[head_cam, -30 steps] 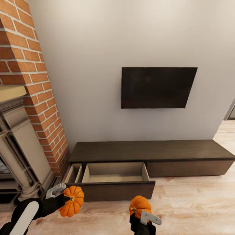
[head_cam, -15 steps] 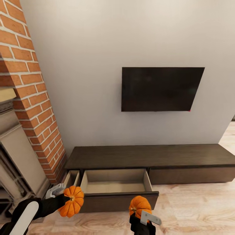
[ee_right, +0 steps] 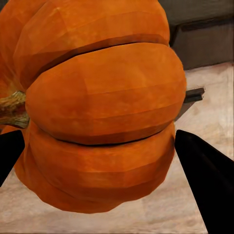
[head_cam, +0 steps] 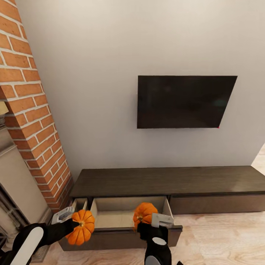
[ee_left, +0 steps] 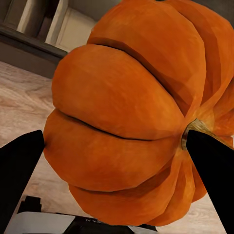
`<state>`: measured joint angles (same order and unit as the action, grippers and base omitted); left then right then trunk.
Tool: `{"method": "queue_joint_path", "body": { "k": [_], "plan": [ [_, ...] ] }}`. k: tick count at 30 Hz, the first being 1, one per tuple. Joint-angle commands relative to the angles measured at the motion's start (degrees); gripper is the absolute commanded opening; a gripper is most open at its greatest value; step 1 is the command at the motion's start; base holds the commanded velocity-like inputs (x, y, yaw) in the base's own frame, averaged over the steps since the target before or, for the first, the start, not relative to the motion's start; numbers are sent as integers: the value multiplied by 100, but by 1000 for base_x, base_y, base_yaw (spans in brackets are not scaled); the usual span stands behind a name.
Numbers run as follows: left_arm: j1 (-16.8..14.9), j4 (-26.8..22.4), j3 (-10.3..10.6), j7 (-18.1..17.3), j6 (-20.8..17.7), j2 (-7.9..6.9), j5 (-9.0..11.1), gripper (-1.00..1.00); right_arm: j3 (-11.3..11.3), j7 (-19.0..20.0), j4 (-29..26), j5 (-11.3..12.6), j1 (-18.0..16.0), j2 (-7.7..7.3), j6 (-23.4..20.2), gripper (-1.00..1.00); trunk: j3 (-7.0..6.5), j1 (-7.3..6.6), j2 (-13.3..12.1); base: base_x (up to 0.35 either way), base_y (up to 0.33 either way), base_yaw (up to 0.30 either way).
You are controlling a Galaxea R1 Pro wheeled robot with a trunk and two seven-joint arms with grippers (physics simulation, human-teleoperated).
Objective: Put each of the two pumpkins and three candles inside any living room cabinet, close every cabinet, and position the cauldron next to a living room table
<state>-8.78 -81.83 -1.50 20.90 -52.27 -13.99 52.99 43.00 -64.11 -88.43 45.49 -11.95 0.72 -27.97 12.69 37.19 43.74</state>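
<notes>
Two pumpkins are held: the right gripper [head_cam: 147,221] clamps one [head_cam: 144,213] over the open drawer [head_cam: 117,217], ready to lower and release; the left gripper [head_cam: 71,221] grips the other [head_cam: 81,227] beside the cabinet [head_cam: 165,181].

wall television [head_cam: 180,102], brick fireplace [head_cam: 27,121]
</notes>
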Motion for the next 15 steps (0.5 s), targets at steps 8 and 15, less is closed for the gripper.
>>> {"method": "queue_joint_path", "body": {
  "k": [8, 15],
  "plan": [
    [-1, -16, -44, 2, -260, -5, -5, -100, -1479, 235, -40, 108, -789, 692, -1308, -100, 0, 0, 1, 2, 0, 0],
    [-18, -59, -50, 2, -350, 0, 7, -100, -1596, 353, 246, 376, -1040, 747, -1463, -100, 0, 0, 1, 0, 0, 0]
  ]
}}
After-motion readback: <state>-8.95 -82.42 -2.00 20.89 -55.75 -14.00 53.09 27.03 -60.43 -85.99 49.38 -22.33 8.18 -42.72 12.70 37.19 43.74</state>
